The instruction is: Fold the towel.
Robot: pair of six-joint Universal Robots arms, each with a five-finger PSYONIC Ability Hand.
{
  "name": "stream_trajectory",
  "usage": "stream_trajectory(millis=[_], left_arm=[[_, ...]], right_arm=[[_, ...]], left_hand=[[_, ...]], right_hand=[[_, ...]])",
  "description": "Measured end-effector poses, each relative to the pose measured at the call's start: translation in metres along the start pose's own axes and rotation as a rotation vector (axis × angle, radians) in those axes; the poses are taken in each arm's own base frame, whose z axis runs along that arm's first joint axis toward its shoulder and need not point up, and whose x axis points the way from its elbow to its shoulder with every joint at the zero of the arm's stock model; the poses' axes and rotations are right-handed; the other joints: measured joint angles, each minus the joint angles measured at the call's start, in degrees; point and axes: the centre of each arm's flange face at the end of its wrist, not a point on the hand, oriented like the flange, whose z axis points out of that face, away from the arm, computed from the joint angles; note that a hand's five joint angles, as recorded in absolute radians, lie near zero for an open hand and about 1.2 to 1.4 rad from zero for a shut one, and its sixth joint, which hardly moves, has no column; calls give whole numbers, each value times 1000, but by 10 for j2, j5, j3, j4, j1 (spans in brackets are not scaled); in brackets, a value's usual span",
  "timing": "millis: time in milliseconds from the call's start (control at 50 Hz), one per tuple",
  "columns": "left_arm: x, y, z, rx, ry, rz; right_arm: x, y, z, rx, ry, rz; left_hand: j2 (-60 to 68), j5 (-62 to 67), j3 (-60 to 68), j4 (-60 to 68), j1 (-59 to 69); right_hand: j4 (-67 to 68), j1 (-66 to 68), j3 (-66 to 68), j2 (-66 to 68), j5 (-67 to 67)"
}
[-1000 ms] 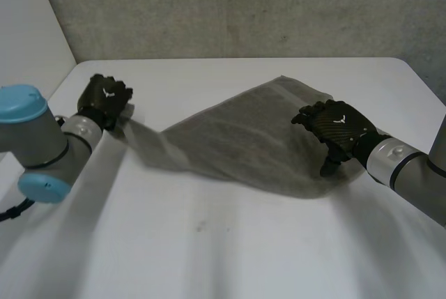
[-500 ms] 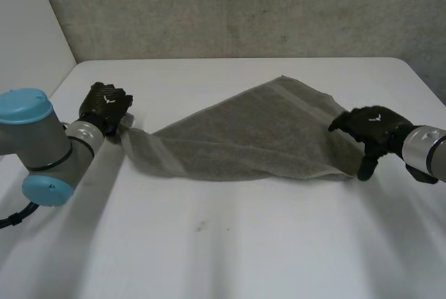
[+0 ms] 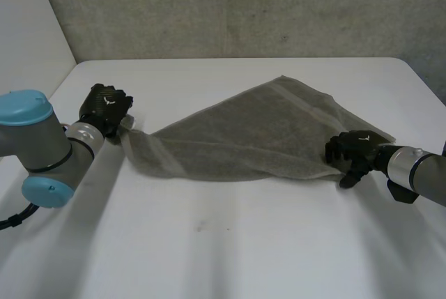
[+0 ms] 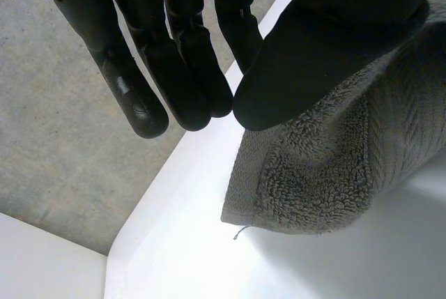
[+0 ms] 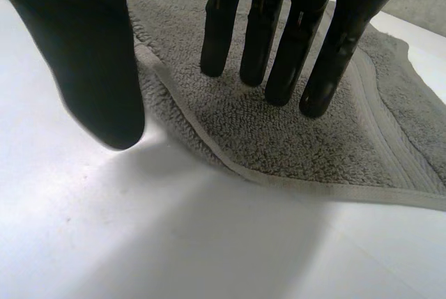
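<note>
On table: left hand pinches towel corner; right hand spread over edge.

Soft, even light — muted, gently shadowed

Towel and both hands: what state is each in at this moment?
towel: unfolded on the table, drawn narrow toward the left hand.
left hand: shut on a towel corner, pinched under its thumb.
right hand: open, fingers straight over the towel by its edge, thumb apart.
</note>
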Motion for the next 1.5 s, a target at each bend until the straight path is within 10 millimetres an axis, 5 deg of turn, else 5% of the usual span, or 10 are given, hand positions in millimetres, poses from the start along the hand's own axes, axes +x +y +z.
stream_trajectory(millis=[80, 320, 660, 780, 980, 1080, 1220, 1340, 1360, 1500], left_arm=[[1, 1, -1, -5, 2, -4], [-4, -7, -11, -6, 0, -16], [-51, -86, -70, 138, -84, -198], [-59, -101, -84, 153, -84, -287], [-50, -81, -73, 89, -60, -352], [-35, -42, -31, 4, -62, -359], [-26, -15, 1, -44, -93, -358], [-26, -17, 3, -40, -101, -354], [-27, -23, -1, -32, -103, -352], [-40, -53, -33, 13, -118, -345]], right_arm=[[-3, 1, 6, 16, -8, 8], [-7, -26, -5, 96, 4, -11], [-18, -181, -151, 517, 178, -251], [-20, -206, -170, 581, 191, -278], [-35, -198, -111, 506, 92, -233], [-47, -159, -41, 353, 67, -209], [-58, -125, 9, 281, 98, -225], [-62, -118, 21, 298, 135, -234], [-63, -118, 22, 304, 147, -235], [-60, -114, 24, 298, 172, -234]], left_hand=[[0, 0, 0, 0, 0], [0, 0, 0, 0, 0], [0, 0, 0, 0, 3], [0, 1, 0, 0, 4], [0, 3, 0, 0, 5], [0, 3, 0, 0, 7], [0, 3, 0, 0, 8], [-261, -238, -257, -261, -252], [-487, -465, -478, -481, -455], [-572, -555, -570, -572, -545]], right_hand=[[276, 233, 273, 277, 274], [317, 241, 312, 302, 312], [317, 241, 315, 302, 315], [317, 241, 315, 302, 315], [317, 241, 315, 302, 316], [317, 241, 315, 302, 317], [317, 241, 315, 302, 317], [317, 241, 315, 302, 318], [317, 241, 315, 302, 318], [317, 241, 315, 302, 318]])
